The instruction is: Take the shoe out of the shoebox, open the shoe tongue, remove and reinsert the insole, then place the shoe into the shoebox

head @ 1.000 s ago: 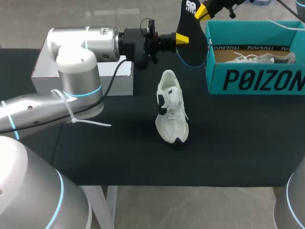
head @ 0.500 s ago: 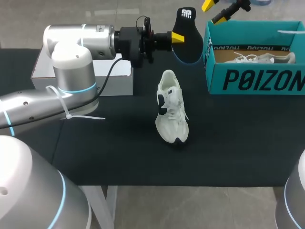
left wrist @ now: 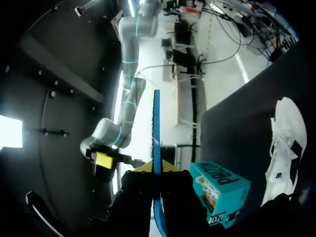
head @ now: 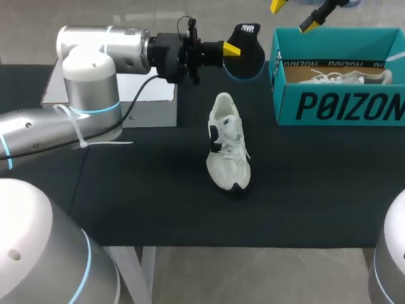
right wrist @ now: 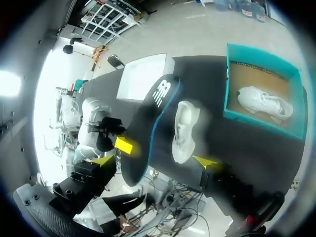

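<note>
A black insole (head: pixel 248 49) with a blue rim hangs above the table's far side, with my left gripper (head: pixel 231 49) shut on its edge. In the left wrist view the insole (left wrist: pixel 156 133) shows edge-on between the yellow tips of that gripper (left wrist: pixel 154 167). My right gripper (head: pixel 293 15) stands open higher up, to the right of the insole and apart from it. From the right wrist the insole (right wrist: pixel 148 123) lies ahead of that open gripper (right wrist: pixel 155 161). A white shoe (head: pixel 228 142) lies on the black table mid-centre. The teal shoebox (head: pixel 338 104) stands at far right.
A second white shoe (head: pixel 335 76) lies inside the shoebox. A white box (head: pixel 152 107) sits at the table's back left, partly behind my left arm. The shoebox (left wrist: pixel 219 190) and the loose shoe (left wrist: pixel 284 143) also show beyond the left gripper.
My right gripper has opened, let go of the insole and drawn up and to the right. The left gripper keeps the insole, which has tipped lower and flatter.
</note>
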You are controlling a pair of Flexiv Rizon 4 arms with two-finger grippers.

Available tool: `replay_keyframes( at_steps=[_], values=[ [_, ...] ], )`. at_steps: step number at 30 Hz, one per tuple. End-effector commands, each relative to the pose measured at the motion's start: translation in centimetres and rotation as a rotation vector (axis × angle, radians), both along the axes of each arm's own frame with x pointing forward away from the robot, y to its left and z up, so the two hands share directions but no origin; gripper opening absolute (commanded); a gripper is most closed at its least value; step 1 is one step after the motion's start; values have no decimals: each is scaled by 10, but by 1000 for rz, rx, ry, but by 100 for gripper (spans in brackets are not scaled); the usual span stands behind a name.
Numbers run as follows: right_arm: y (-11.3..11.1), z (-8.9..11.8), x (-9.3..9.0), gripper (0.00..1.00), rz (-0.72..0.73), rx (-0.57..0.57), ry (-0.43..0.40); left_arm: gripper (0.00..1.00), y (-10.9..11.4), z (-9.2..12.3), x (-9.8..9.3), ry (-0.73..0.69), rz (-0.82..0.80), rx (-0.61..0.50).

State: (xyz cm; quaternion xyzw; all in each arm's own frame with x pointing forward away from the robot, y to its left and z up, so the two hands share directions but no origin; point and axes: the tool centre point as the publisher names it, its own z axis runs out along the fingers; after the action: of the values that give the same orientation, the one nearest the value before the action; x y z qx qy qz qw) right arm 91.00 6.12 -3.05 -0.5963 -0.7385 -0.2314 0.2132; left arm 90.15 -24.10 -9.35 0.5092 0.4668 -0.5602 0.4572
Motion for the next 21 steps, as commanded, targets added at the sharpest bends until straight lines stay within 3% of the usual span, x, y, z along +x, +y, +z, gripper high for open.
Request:
replay_keyframes(
  at_steps=[1,5,21],
  values=[
    [-3,0,-6,100,-17,-6,-10,0,2,2,4,-95,29,-3],
    [-5,-2,-6,100,-24,-6,-4,0,0,-1,1,-218,103,-32],
    [-8,2,-6,100,-31,4,-32,0,-1,-3,0,-212,115,-31]
  ],
)
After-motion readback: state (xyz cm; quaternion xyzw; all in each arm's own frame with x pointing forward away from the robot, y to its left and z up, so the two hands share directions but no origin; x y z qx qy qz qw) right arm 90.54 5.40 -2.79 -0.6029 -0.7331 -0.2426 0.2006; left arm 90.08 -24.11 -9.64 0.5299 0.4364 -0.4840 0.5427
